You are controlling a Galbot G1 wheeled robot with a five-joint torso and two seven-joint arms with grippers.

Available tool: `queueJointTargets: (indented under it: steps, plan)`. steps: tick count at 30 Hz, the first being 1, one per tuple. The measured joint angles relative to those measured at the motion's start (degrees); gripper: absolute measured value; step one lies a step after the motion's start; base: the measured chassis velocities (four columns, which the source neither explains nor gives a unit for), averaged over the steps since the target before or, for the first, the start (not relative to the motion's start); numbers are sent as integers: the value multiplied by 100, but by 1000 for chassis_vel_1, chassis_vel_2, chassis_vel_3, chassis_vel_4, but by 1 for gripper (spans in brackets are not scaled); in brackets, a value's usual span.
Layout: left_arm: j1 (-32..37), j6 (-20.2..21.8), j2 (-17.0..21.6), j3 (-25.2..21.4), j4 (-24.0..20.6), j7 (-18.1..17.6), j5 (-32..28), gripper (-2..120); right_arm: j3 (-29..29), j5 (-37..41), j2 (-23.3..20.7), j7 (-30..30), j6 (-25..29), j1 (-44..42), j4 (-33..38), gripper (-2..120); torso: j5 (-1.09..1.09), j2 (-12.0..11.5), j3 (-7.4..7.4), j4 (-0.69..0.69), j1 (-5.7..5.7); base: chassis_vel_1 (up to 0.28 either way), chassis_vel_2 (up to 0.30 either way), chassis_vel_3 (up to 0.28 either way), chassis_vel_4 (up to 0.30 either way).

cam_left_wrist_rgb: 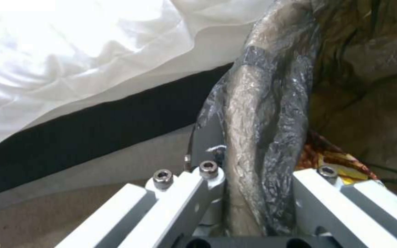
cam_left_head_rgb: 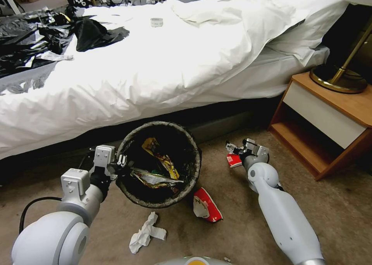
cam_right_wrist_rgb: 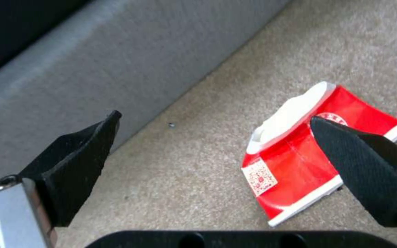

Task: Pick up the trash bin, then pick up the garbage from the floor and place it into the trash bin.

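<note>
Trash bin (cam_left_head_rgb: 159, 164) rim clenched by left gripper (cam_left_head_rgb: 121, 161); right gripper (cam_right_wrist_rgb: 217, 162) jaws spread over red packaging (cam_right_wrist_rgb: 308, 165).

Bright daylight blows out the white bedding (cam_left_wrist_rgb: 70, 51); wrist views slightly soft

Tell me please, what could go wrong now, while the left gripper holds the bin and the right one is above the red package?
1. The left gripper pinches only the trash bin rim and bag liner; the bin could tilt or slip.
2. The right gripper is open and off-centre: one finger overlaps the red-and-white package, so closing might push it away.
3. The bed base is close and may hinder the fingers.
</note>
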Motion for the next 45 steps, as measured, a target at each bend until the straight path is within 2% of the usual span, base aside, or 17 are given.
queueJointTargets:
  steps: [18,32,45]
  plan:
    - [35,-9,55,-51,0,0,37,1,-59,-224,453,431,364,976,-1741,100,1,0,0,0,0,0,0,0,0]
    - [59,-41,62,-17,0,-5,86,1,-21,-586,613,423,668,1303,-2553,100,1,0,0,0,0,0,0,0,0]
    - [-4,-48,53,3,0,-4,93,1,51,-605,724,189,916,1814,-3747,100,1,0,0,0,0,0,0,0,0]
